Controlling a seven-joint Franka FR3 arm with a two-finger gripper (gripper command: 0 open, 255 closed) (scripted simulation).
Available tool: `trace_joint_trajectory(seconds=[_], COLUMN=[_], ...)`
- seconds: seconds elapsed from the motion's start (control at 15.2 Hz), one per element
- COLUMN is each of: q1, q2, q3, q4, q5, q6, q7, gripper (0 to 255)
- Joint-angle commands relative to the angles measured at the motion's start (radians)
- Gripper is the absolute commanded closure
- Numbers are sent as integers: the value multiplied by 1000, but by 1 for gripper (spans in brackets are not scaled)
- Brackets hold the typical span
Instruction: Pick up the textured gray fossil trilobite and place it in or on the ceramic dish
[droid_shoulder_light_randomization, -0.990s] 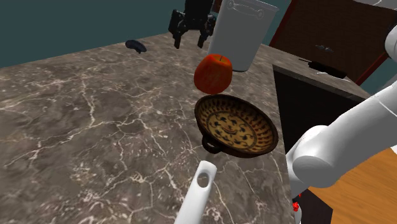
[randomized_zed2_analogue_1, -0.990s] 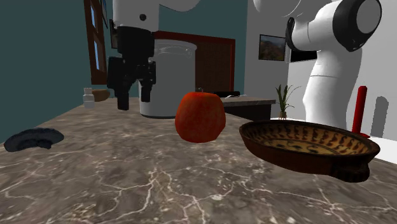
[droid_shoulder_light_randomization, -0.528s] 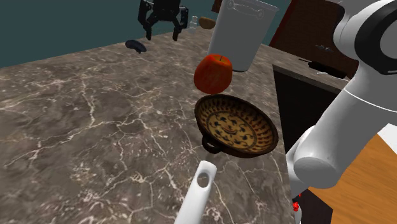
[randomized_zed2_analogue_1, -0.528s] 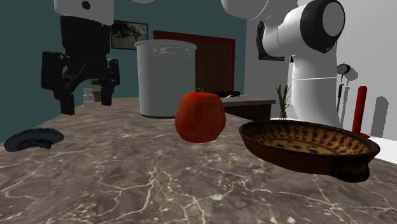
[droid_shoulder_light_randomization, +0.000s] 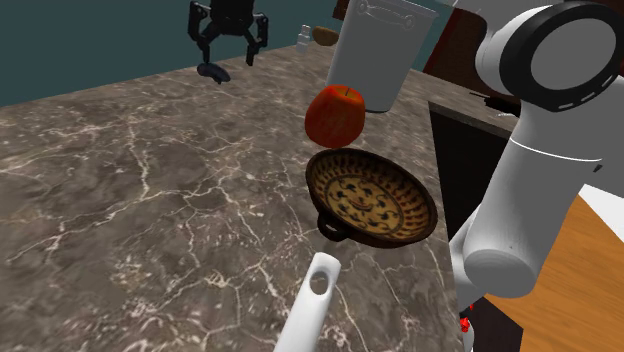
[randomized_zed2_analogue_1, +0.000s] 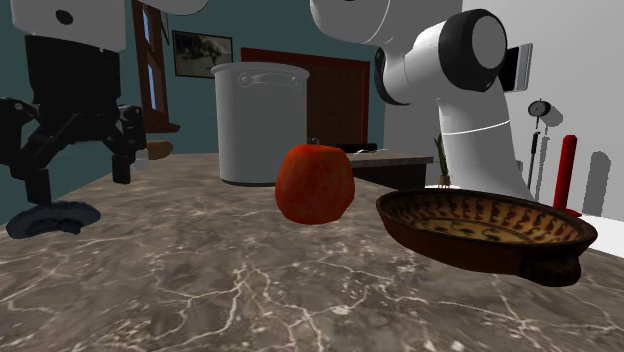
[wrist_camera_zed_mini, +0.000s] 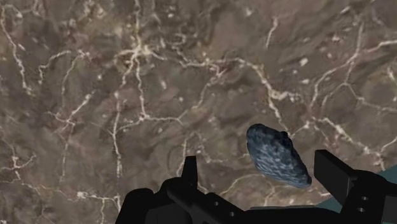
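Observation:
The trilobite (droid_shoulder_light_randomization: 213, 72) is a small dark blue-grey textured lump lying on the brown marble counter near its far edge. My gripper (droid_shoulder_light_randomization: 228, 48) hangs open just above it and holds nothing. In the second exterior view the gripper (randomized_zed2_analogue_1: 80, 172) hovers over the trilobite (randomized_zed2_analogue_1: 52, 218) at the left. From the wrist, the trilobite (wrist_camera_zed_mini: 277, 154) lies between my spread fingers, nearer one fingertip (wrist_camera_zed_mini: 337, 173), and they do not touch it. The ceramic dish (droid_shoulder_light_randomization: 370, 195), brown with a painted pattern and small handles, sits near the stand; it also appears as the dish (randomized_zed2_analogue_1: 485, 228) at the right.
A red apple (droid_shoulder_light_randomization: 335, 115) stands just behind the dish, and a tall white pot (droid_shoulder_light_randomization: 380, 50) behind that. A white handle (droid_shoulder_light_randomization: 315, 295) lies at the counter's near edge. The apple (randomized_zed2_analogue_1: 314, 184) and pot (randomized_zed2_analogue_1: 258, 120) sit between trilobite and dish.
The gripper has swung from beside the pot toward the shoulder view's left, ending above the trilobite. Its fingers stayed open. Nothing on the counter moved.

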Motion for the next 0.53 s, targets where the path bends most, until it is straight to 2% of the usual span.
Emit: trace_joint_trajectory(seconds=[0.0, 0.13, 0.46], q1=[-3, -8, -8], q2=[0, -4, -4], q3=[-1, -3, -3], q4=[-26, -65, -65], q5=[0, 1, 1], q6=[26, 63, 63], q7=[1, 2, 2], gripper=[0, 0, 0])
